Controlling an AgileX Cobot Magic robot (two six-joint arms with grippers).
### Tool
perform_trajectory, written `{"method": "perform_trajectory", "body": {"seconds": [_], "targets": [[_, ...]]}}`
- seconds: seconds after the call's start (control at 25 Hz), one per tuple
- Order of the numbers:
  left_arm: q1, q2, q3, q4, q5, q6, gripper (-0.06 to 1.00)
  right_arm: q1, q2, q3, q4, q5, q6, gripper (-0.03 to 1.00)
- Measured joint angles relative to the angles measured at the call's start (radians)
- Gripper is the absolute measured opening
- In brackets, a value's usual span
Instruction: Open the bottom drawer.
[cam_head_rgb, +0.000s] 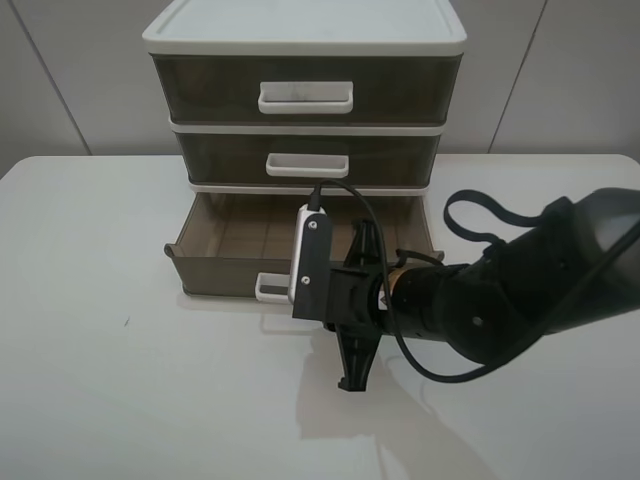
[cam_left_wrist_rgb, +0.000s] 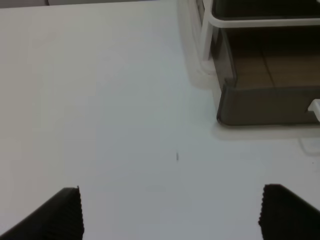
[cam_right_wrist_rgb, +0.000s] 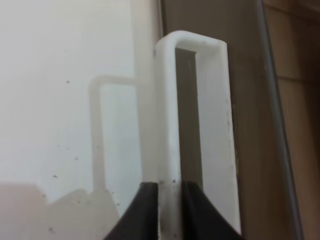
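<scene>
The bottom drawer (cam_head_rgb: 215, 272) is smoky brown and translucent. It stands pulled out from the white-framed chest (cam_head_rgb: 305, 30), and its inside shows empty. My right gripper (cam_head_rgb: 305, 292) is shut on the drawer's white loop handle (cam_head_rgb: 268, 288). In the right wrist view the two dark fingertips (cam_right_wrist_rgb: 146, 205) pinch the handle's front bar (cam_right_wrist_rgb: 167, 115), with my gripper (cam_right_wrist_rgb: 169, 195) at its end. My left gripper (cam_left_wrist_rgb: 172, 212) is open and empty above the bare table, to the left of the drawer's front corner (cam_left_wrist_rgb: 265, 105). It is out of the exterior view.
The top drawer (cam_head_rgb: 200, 90) and middle drawer (cam_head_rgb: 220, 158) are shut. The chest stands at the back middle of a white table (cam_head_rgb: 120, 380). My right arm (cam_head_rgb: 520, 300) and its cable lie across the table in front of the chest on the right.
</scene>
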Motion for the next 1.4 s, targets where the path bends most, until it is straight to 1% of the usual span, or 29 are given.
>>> {"method": "perform_trajectory", "body": {"seconds": [0.2,0.28,0.4,0.48,0.6,0.64,0.72,0.8,0.84,0.88,0.96,1.04,1.08,1.16,1.24,1.32,1.4], "targets": [[0.0,0.0,0.0,0.0,0.0,0.0,0.72,0.004,-0.027,0.001,0.003,0.04,0.0,0.02],[0.0,0.0,0.0,0.0,0.0,0.0,0.72,0.005,-0.038,0.001,0.003,0.054,0.0,0.05],[0.0,0.0,0.0,0.0,0.0,0.0,0.72,0.005,-0.049,0.001,0.003,0.066,0.0,0.19],[0.0,0.0,0.0,0.0,0.0,0.0,0.72,0.005,-0.055,0.001,0.003,0.069,0.0,0.34],[0.0,0.0,0.0,0.0,0.0,0.0,0.72,0.005,-0.065,0.001,0.003,0.075,0.0,0.53],[0.0,0.0,0.0,0.0,0.0,0.0,0.72,0.005,-0.074,0.002,0.003,0.083,0.0,0.58],[0.0,0.0,0.0,0.0,0.0,0.0,0.72,0.006,-0.11,0.002,0.011,0.098,0.0,0.62],[0.0,0.0,0.0,0.0,0.0,0.0,0.72,0.012,-0.162,0.003,0.041,0.112,0.006,0.63],[0.0,0.0,0.0,0.0,0.0,0.0,0.72,0.018,-0.198,0.003,0.074,0.128,0.018,0.64],[0.0,0.0,0.0,0.0,0.0,0.0,0.72,0.019,-0.235,0.003,0.111,0.147,0.037,0.64],[0.0,0.0,0.0,0.0,0.0,0.0,0.72,0.003,-0.302,0.003,0.219,0.213,0.088,0.64],[0.0,0.0,0.0,0.0,0.0,0.0,0.72,-0.05,-0.373,0.004,0.314,0.298,0.155,0.64],[0.0,0.0,0.0,0.0,0.0,0.0,0.72,-0.093,-0.403,0.004,0.35,0.354,0.202,0.64],[0.0,0.0,0.0,0.0,0.0,0.0,0.72,-0.195,-0.481,0.004,0.372,0.486,0.299,0.64],[0.0,0.0,0.0,0.0,0.0,0.0,0.72,-0.297,-0.563,0.004,0.345,0.608,0.428,0.64],[0.0,0.0,0.0,0.0,0.0,0.0,0.72,-0.403,-0.665,0.004,0.271,0.71,0.575,0.64],[0.0,0.0,0.0,0.0,0.0,0.0,0.72,-0.517,-0.769,0.004,0.157,0.809,0.751,0.64]]}}
